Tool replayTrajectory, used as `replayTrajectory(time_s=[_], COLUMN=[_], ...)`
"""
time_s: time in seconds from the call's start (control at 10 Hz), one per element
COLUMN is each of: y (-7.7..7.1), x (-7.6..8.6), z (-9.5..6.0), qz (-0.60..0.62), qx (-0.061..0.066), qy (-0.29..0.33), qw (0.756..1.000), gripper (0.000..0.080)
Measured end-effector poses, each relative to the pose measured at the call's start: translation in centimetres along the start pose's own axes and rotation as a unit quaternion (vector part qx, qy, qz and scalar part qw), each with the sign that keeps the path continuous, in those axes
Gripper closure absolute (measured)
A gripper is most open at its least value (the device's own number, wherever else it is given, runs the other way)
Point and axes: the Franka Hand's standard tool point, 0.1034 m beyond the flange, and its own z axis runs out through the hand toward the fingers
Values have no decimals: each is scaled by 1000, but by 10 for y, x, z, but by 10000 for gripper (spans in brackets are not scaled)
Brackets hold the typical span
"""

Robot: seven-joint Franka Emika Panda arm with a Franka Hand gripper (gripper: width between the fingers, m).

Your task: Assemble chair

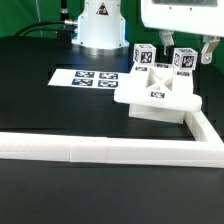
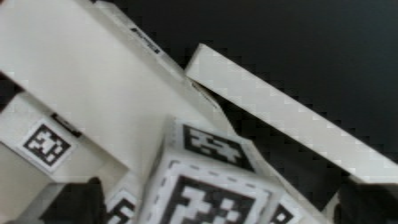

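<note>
Chair point(image 1: 157, 92): part-built, white, tagged, on the dark surface point(image 1: 40, 100), tucked in the border rail point(image 1: 100, 150) corner. Tool point(image 1: 176, 48): fingers spread, gripping nothing, poised directly above one of the upright tagged posts point(image 1: 163, 62).

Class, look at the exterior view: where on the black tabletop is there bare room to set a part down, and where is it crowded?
Free: the black stretch at the exterior view's left, between the marker board and the white border rail. Crowded: the rail's corner at the exterior view's right, where the chair parts cluster under the open gripper.
</note>
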Motion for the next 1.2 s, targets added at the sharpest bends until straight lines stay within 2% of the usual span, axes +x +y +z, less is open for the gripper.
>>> replayTrajectory(time_s=[0.3,0.6,0.9,1.2], y=[-1,-3,-1,0], x=[-2,-5,-3,2], z=[0,-2,-1,-1], qz=[-102,-217,-298,-395], qx=[-4,-26,-27,-28], qy=[2,12,13,13], qw=[995,976,954,918], gripper=[151,151,151,151])
